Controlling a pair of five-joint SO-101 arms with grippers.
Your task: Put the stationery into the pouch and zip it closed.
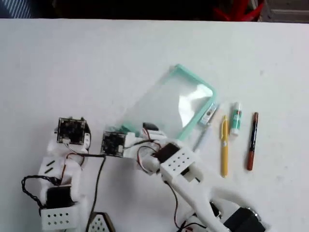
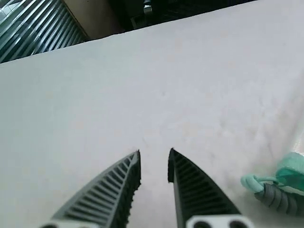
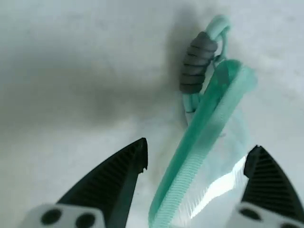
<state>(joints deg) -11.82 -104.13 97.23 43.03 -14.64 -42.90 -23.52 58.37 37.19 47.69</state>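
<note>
1. Two grippers are found at the near side of the table [image 1: 72, 63]. The left gripper [image 2: 154, 164] is held low over bare tabletop with its fingers only slightly parted, and nothing is gripped.
2. Just beside it, the right gripper [image 3: 198, 151] is spread wide, with one finger on each side of the pouch's teal zip edge [image 3: 223, 95]. The edge is straddled but not yet pinched.
3. The grey-corded zip pull [image 3: 195, 64] is seen just beyond the right fingertips, lying on the table at the pouch's near corner.
4. The clear pouch [image 1: 169, 99] is laid at an angle in the middle of the table. Whether its zip is open cannot be told.
5. Four pieces of stationery are lined up on the pouch's right side, well apart from both grippers: a pale grey pen [image 1: 206, 121] touching the pouch's edge, a yellow pen [image 1: 224, 145], a white-and-green tube [image 1: 235, 118] and a dark red pen [image 1: 252, 140].
6. Several risks are judged likely:
   - The mouth could be clamped shut if both lips are caught together.
   - The light pouch, pinned by nothing, could be dragged or tipped.
   - The pens could be scattered when an arm is swung across.
</note>
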